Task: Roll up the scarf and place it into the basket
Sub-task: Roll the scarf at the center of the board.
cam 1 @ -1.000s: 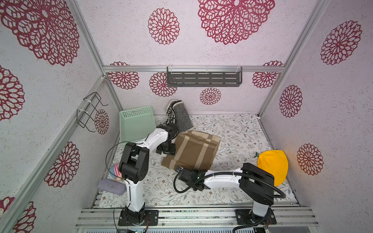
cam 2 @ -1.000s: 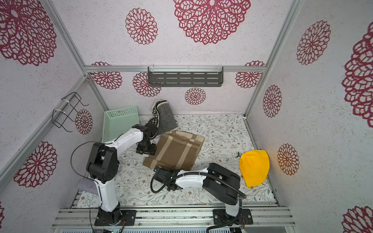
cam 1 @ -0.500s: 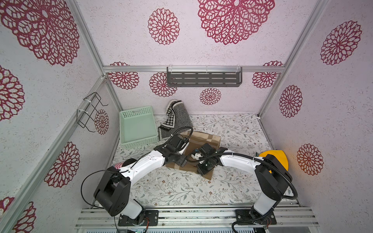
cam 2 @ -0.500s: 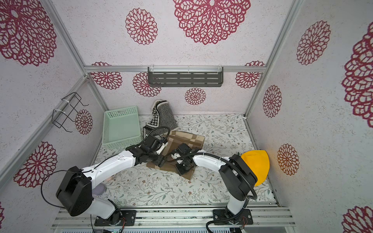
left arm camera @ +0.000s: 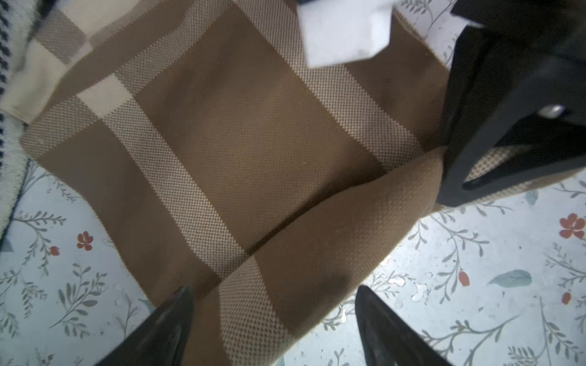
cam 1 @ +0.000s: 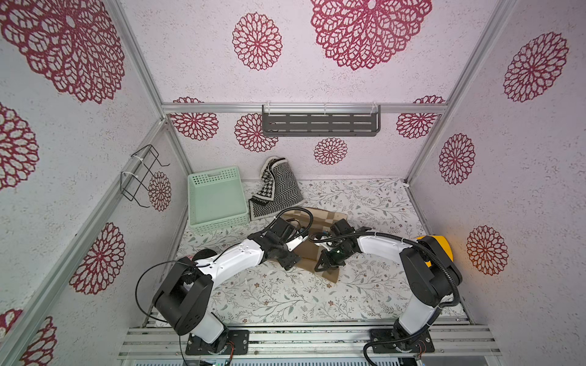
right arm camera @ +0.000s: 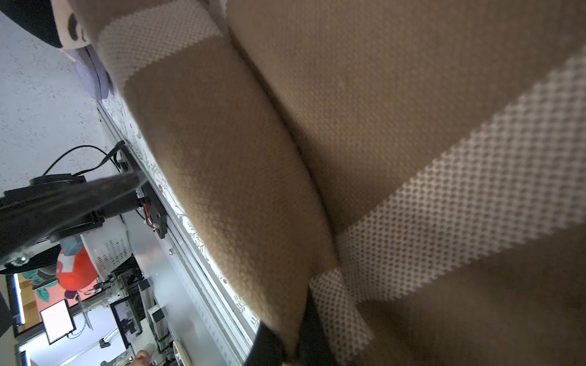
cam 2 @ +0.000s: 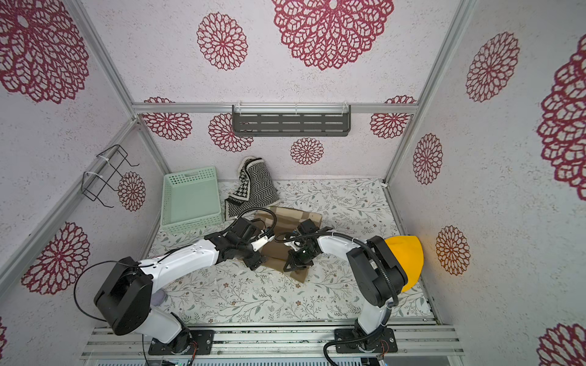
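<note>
The brown plaid scarf lies mid-table, its near edge turned over in a thick fold. My left gripper stands open at the scarf's near-left corner, one finger over the cloth and one over the bare table. My right gripper is shut on the folded near edge of the scarf, to the right of the left one. The mint-green basket sits at the back left with nothing in it.
A black-and-white zigzag knit cloth leans on the back wall between basket and scarf. A yellow cap lies by the right wall. A grey slotted shelf and a black wire rack hang on the walls. A lavender thing lies near my left base.
Over the last second both arms swung in to the scarf's near edge, the left from beside the basket. The scarf now looks smaller and folded over. Both grippers have moved to the right over the last half second.
</note>
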You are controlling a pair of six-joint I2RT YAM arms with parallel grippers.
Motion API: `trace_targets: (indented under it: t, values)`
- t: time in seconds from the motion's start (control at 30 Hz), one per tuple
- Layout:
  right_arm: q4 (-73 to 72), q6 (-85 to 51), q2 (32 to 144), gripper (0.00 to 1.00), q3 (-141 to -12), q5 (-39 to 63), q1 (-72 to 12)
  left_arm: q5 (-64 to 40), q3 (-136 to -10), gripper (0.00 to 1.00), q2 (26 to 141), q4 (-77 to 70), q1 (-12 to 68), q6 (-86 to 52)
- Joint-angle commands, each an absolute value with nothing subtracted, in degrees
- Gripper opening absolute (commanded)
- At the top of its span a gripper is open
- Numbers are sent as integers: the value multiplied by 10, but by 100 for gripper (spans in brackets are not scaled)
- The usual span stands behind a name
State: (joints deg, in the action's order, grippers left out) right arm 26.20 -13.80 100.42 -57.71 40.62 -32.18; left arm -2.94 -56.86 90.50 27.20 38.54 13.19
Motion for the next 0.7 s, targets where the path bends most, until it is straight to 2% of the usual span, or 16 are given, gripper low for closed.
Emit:
trace_targets:
  t: [0.0, 0.1, 0.2, 0.27, 0.4, 0.53, 0.67]
  values:
    - [248, -151, 1010, 0, -577, 443, -306, -19, -574, 80, 930, 295, 379, 161]
    - [244, -151, 1014, 2, -580, 441, -301, -11, -573, 71, 941, 285, 369, 157]
    - [244, -152, 1019, 7, -584, 432, -300, 2, -578, 50, 955, 264, 351, 144]
    - [243, -152, 1018, 13, -586, 426, -300, -1, -593, 39, 972, 261, 340, 138]
    - [247, -151, 1006, 24, -592, 397, -300, 1, -636, 27, 1018, 287, 333, 137]
    - [262, -144, 976, 36, -601, 326, -300, 17, -683, 9, 1068, 341, 323, 143]
    - [274, -139, 936, 44, -600, 229, -300, 24, -729, 5, 1114, 393, 310, 147]
